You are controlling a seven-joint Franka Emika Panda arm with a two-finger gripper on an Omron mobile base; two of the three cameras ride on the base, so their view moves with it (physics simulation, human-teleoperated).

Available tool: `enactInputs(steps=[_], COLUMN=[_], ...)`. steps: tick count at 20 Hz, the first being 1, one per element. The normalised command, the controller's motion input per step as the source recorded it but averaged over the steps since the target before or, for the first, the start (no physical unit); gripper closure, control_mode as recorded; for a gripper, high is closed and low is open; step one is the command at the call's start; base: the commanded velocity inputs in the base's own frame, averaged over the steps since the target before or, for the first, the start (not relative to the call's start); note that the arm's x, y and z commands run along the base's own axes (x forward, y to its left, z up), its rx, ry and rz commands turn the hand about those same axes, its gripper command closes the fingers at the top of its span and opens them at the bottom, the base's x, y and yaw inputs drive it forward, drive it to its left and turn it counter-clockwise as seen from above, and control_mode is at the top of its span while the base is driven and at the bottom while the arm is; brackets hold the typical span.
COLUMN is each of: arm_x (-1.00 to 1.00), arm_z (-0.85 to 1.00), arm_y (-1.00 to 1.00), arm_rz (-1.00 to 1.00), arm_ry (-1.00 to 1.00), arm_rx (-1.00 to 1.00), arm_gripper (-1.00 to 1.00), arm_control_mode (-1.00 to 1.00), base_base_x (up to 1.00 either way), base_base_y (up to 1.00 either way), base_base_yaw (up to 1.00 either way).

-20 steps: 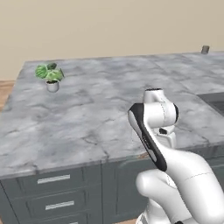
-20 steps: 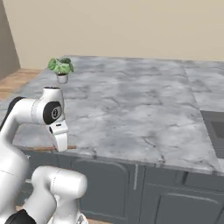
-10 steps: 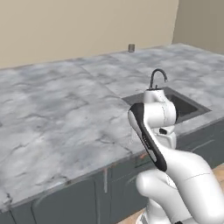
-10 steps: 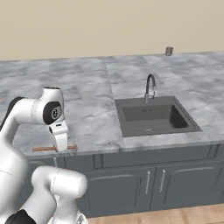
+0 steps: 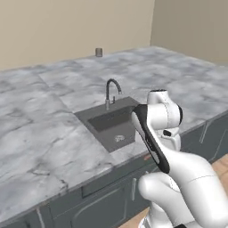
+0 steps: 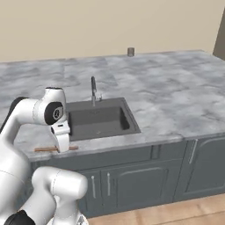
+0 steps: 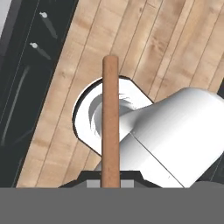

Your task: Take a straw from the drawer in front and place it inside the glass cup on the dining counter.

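My gripper (image 6: 63, 147) is shut on the straw (image 6: 44, 149), a thin brownish-orange stick held level just off the near edge of the dining counter (image 6: 176, 101). In the hand view the straw (image 7: 110, 113) runs straight up from between the shut fingertips of the gripper (image 7: 110, 183), over the wooden floor. A short end of the straw (image 5: 147, 156) peeks out behind my forearm. The glass cup (image 5: 99, 52) (image 6: 130, 52) stands small and upright at the far edge of the broad marble counter (image 5: 49, 133), well away from the gripper. The drawer is out of view.
A dark sink (image 6: 99, 119) (image 5: 111, 122) with a curved faucet (image 6: 93, 90) (image 5: 111, 91) is sunk into the counter just past my hand. Grey cabinet doors (image 6: 132, 182) with vertical handles line the base. Wooden floor (image 7: 175, 43) lies below.
The whole picture has shifted sideways because the base is moving: the sink and the cup have slid left in both base views. The straw stays gripped and the arm keeps its pose.
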Motion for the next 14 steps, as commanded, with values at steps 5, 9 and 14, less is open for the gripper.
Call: enactInputs(steps=[5,9,14], arm_x=[0.0,0.0,0.0], arm_z=[0.0,0.0,0.0], arm_y=[0.0,0.0,0.0], arm_rz=[0.0,0.0,0.0], arm_ry=[0.0,0.0,0.0], arm_rx=[0.0,0.0,0.0], arm_gripper=[1.0,1.0,1.0], arm_control_mode=[1.0,1.0,1.0], base_base_x=[0.74,0.73,0.71], base_base_y=[-1.0,-1.0,-1.0], base_base_yaw=[-0.07,-0.12,-0.24])
